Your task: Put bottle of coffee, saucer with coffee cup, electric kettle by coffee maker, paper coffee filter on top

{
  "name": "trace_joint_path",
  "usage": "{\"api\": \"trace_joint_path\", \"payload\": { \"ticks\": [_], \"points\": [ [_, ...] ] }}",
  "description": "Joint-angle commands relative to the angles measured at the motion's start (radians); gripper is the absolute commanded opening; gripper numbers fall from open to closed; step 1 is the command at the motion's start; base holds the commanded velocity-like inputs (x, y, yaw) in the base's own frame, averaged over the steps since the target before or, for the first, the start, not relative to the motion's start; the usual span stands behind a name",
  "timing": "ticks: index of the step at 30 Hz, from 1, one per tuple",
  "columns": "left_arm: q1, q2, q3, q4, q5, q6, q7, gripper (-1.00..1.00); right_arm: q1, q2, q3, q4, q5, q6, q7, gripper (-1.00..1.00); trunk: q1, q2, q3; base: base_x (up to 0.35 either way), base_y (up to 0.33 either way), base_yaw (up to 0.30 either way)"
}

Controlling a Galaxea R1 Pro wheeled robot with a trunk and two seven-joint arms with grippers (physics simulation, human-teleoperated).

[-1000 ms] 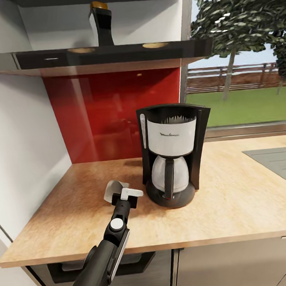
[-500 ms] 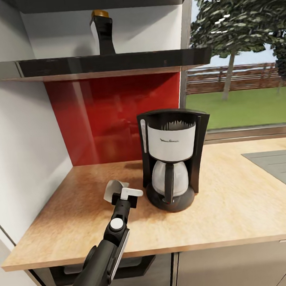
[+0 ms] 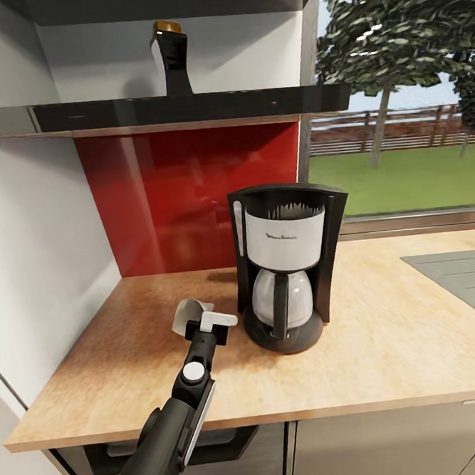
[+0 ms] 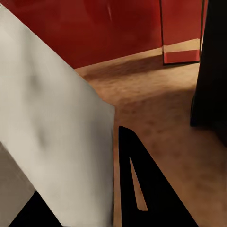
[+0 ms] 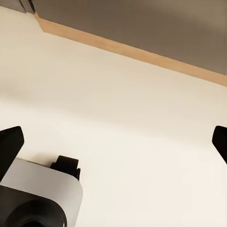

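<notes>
The coffee maker [image 3: 289,262] stands on the kitchen countertop [image 3: 403,339], black with a white upper body and its carafe in place. Just left of its base, my left gripper [image 3: 201,324] hovers low over the wood, shut on the paper coffee filter [image 3: 187,316]. In the left wrist view the filter [image 4: 56,142] is a large white sheet beside a black finger [image 4: 142,189]. The bottle of coffee [image 3: 170,57], dark with a gold cap, stands on the black shelf [image 3: 184,107] above. In the right wrist view my right gripper [image 5: 113,144] is open over a pale surface.
A red backsplash [image 3: 184,192] rises behind the counter and a white wall [image 3: 33,268] closes off its left end. A grey inset panel [image 3: 461,270] lies in the countertop at the right. A window [image 3: 399,110] sits behind the machine's right side.
The head camera has risen a little with my body, so more of the shelf and bottle show. The left arm and the filter have risen with it.
</notes>
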Motion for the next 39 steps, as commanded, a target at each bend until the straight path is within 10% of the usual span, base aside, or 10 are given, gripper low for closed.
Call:
{"api": "trace_joint_path", "payload": {
  "ticks": [1, 28, 39],
  "points": [
    [-0.001, 0.0, -0.002, -0.001, -0.012, 0.008, 0.003, -1.0, -0.001, 0.0, 0.001, 0.001, 0.003, -0.003, 0.0, 1.0, 0.0, -0.001, -0.001, -0.018, 0.0, 0.0],
    [-0.001, 0.0, -0.002, -0.004, -0.012, 0.008, 0.003, -1.0, -0.001, 0.0, 0.003, -0.001, 0.003, -0.003, 0.0, 1.0, 0.0, -0.001, -0.001, -0.144, 0.0, 0.0],
    [-0.001, 0.0, -0.003, -0.004, -0.012, 0.008, 0.003, -1.0, -0.001, 0.0, 0.003, -0.001, 0.003, -0.003, 0.0, 1.0, -0.042, 0.076, 0.033, 0.0, 0.0, 0.0]
  ]
}}
